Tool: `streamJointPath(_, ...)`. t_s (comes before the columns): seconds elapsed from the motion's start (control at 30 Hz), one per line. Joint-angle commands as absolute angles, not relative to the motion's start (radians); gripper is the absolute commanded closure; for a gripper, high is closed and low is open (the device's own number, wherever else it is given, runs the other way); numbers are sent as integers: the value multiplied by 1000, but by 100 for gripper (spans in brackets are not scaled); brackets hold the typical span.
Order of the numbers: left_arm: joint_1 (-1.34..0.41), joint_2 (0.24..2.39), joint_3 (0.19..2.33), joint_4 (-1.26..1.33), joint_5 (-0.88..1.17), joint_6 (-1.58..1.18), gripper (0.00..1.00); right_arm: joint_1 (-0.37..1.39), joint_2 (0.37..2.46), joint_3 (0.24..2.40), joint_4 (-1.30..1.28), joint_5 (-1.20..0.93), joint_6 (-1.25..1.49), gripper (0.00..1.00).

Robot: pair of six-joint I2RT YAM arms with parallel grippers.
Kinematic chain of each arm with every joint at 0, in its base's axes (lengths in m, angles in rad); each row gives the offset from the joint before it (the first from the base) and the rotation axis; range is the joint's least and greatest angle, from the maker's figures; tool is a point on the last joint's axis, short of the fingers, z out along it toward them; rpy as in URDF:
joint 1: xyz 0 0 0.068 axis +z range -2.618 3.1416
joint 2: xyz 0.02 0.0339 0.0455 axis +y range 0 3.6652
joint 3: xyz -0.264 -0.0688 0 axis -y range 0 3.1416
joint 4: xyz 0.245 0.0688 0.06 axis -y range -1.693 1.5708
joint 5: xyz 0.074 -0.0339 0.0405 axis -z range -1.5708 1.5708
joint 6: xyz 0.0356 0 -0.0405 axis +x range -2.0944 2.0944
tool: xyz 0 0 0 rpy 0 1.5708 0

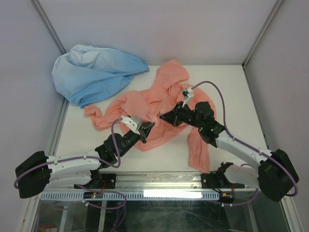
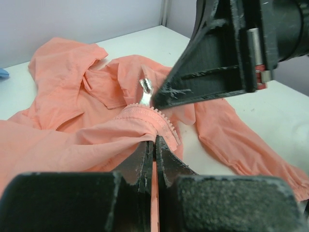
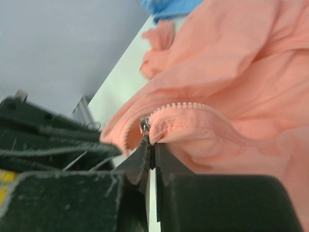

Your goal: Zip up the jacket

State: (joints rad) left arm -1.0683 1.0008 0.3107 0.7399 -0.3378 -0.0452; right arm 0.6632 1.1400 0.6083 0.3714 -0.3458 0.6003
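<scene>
White surface (image 1: 231, 92) with pale walls on three sides and a metal rail along the near edge. A blue garment (image 1: 91, 72) is bunched in the far left corner, partly up against the wall. The jacket (image 1: 159, 96), salmon pink, lies crumpled across the middle of the surface, its hood (image 1: 171, 72) toward the far side and just beside the blue garment. One sleeve (image 1: 198, 150) trails toward the near edge under my right arm; the other sleeve (image 1: 96, 116) runs out to the left. My left hand (image 1: 146, 129) is at the jacket's near edge, closed tight on a fold of the pink cloth. In the left wrist view the fabric runs straight into the pinch, with the zip teeth (image 2: 161, 121) curling just above my fingers (image 2: 169, 164). My right hand (image 1: 164, 116) comes in from the right and meets the jacket just beside the left one, tips nearly facing each other. It is closed too, pinching the jacket at the zip. The small metal pull (image 2: 146, 92) sticks up right at its tips. I cannot tell whether the pinch is on the pull itself or on the cloth edge beside it. In the right wrist view the row of teeth arcs away to the right from the pinch. The stretch of zip between my two hands is lifted off the surface and bowed, not flat. The rest of the jacket is rumpled.
</scene>
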Motion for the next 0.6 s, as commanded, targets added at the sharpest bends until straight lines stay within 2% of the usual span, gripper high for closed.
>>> streamJointPath(0.0,-1078,986,322,752,-347,-8,100,645,1127,664,265,-663,402,100)
streamJointPath(0.57,-1077,1014,292,912,-275,118,100,638,1055,564,266,-711,343,100)
